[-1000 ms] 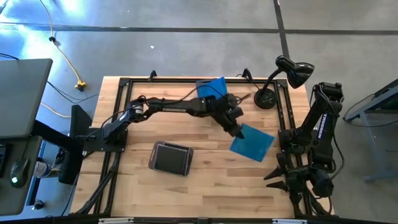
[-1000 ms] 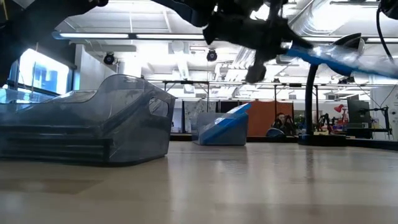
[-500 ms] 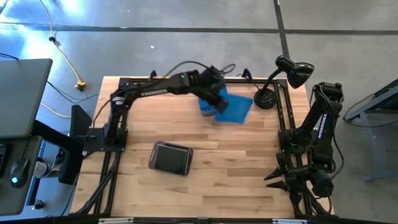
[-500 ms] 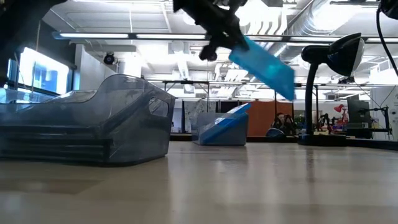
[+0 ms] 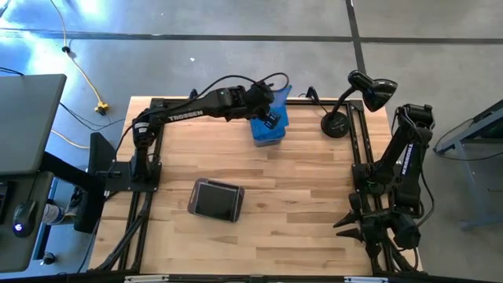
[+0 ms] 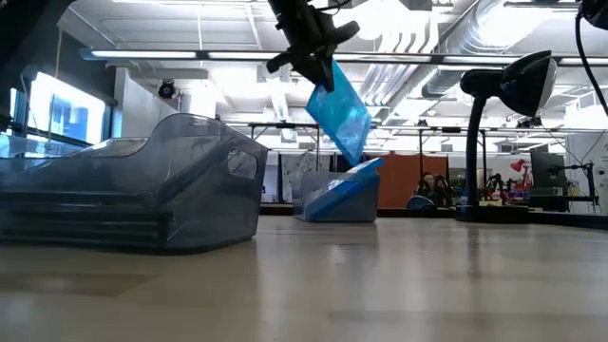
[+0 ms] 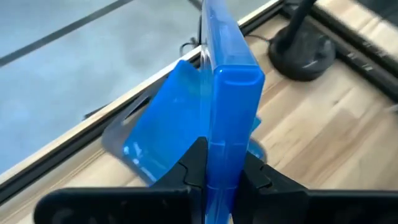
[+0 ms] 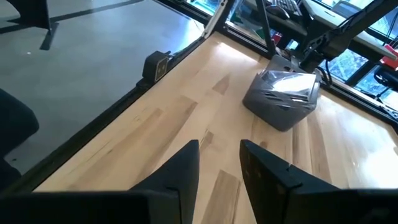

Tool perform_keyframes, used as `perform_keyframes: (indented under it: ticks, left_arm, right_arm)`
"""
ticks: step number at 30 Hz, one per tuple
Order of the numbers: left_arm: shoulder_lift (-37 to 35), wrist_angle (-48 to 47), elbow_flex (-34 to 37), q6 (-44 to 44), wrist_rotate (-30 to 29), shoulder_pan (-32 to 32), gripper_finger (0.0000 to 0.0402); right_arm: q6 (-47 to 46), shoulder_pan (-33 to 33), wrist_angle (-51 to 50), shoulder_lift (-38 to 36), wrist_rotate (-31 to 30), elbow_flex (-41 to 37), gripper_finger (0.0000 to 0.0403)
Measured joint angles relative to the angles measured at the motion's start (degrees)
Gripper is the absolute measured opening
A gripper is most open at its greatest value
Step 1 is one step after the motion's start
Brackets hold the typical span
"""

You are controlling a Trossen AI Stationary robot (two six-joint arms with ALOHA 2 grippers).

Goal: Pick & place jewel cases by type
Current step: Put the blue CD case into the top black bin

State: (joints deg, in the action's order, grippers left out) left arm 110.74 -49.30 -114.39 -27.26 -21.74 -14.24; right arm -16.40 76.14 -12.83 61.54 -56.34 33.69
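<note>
Left gripper (image 7: 222, 171) clamps a blue case (image 7: 229, 93) above the blue-filled tub (image 5: 268, 132) (placing step); next, lower and release.

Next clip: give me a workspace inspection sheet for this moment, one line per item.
Surface: wooden table, bare in front.
Job's things: blue jewel case held in the air above the far tub, which holds blue cases; near tub holds dark cases.
Clutter: desk lamp at the far right.
Grippers: left gripper shut on the blue case; right gripper open, parked just inside the table's right edge.
Cables: yellow cable on the floor.
Surroundings: no person clearly seen.
</note>
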Motion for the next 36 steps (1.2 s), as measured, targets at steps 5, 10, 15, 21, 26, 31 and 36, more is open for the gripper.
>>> perform_keyframes:
  ticks: [5, 10, 15, 21, 26, 31, 36]
  left_arm:
    - [0.0, -4.57, 0.0, -2.99, -7.1, 3.54, 0.003]
    - [1.21, -7.5, -0.02, -5.43, -18.08, 6.97, 0.003]
    - [4.27, -6.32, 1.98, -7.55, -22.48, 8.29, 0.003]
    - [9.13, -4.52, 2.44, -7.41, -27.15, 7.91, 0.0035]
    - [10.14, -0.64, 2.44, -1.48, -28.3, 7.85, 0.0079]
    - [10.14, 1.0, 2.43, -0.18, -28.03, 7.87, 0.014]
    - [10.16, 6.85, 2.43, -0.22, -22.5, 8.26, 0.0179]
  right_arm:
    - [-0.02, 0.0, -0.23, 0.0, 0.56, 0.0, 0.0112]
    - [-0.02, -0.02, -0.21, 0.0, 1.41, 0.0, 0.0112]
    - [-0.79, -0.02, 0.11, 0.0, 1.51, 0.0, 0.0112]
    - [-1.55, -0.01, 0.59, -0.02, 2.3, 0.0, 0.0112]
    - [-1.55, 0.0, 0.67, -0.02, 2.98, 0.0, 0.0112]
    - [-1.27, -0.02, 0.67, -0.02, 3.26, 0.0, 0.0112]
    - [-1.4, 0.0, 0.67, -0.02, 4.0, 0.0, 0.0112]
